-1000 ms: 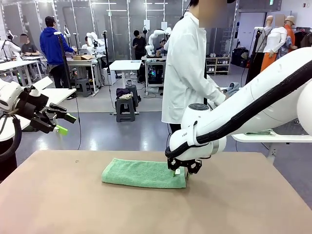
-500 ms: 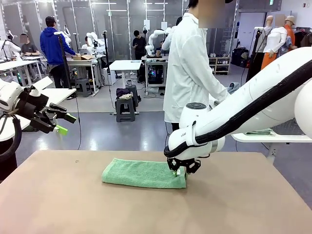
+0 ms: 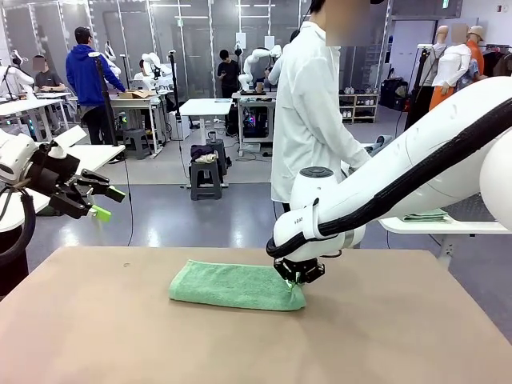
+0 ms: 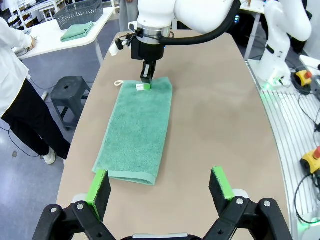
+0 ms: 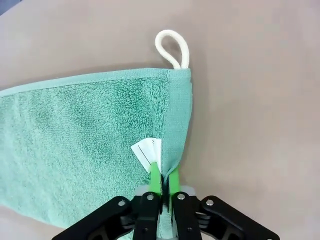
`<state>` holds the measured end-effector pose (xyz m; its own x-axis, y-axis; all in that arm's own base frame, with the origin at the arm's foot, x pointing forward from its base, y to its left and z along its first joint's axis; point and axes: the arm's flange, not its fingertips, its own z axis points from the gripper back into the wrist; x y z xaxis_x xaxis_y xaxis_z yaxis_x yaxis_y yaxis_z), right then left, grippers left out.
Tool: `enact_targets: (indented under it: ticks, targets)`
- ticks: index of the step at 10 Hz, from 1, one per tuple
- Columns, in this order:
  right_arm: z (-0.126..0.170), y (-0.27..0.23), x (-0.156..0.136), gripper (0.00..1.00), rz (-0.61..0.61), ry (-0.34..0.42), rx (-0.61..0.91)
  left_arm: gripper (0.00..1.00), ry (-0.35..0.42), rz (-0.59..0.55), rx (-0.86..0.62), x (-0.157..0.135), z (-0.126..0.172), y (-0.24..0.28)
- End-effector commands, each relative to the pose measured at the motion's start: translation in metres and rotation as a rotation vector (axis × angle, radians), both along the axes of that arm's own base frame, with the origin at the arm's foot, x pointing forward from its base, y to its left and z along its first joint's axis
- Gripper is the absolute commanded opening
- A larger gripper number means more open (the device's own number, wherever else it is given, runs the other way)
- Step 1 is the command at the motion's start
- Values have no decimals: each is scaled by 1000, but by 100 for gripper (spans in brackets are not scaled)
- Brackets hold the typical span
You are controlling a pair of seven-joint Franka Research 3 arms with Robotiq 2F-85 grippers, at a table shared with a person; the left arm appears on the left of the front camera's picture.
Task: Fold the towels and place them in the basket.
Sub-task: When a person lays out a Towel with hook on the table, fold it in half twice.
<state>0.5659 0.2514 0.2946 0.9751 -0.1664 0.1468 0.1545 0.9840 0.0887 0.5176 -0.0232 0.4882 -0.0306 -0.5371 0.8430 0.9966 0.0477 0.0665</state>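
Towel: mint green, folded into a long strip, flat on the table.
Right gripper: fingers pinched together on the towel's end hem, beside its white label.
Left gripper: fingers wide apart, empty, raised off the table's left side.
Basket: on a white side table, a green cloth just beside it.

the worktop is a plain brown surface with rounded corners. one mint green towel lies flat on it, folded into a long strip, in the far half. its white cord loop rests on the bare worktop.
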Motion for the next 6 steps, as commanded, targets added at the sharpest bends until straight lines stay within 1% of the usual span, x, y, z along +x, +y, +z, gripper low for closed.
enact_targets:
  ticks: [1,2,3,4,6]
  targets:
    - [-8,1,1,0,-37,16,-55,100,-16,-9,1,-1,2,0]
    - [-6,-4,2,0,-9,7,-64,100,-16,-9,1,-1,2,0]
    - [-3,-19,4,0,64,-4,-92,100,-16,-9,1,-1,2,0]
    - [3,-40,3,0,97,-7,-108,100,-16,-9,1,-1,2,0]
    - [15,-67,-5,0,117,-25,-130,100,-16,-9,1,-1,2,0]
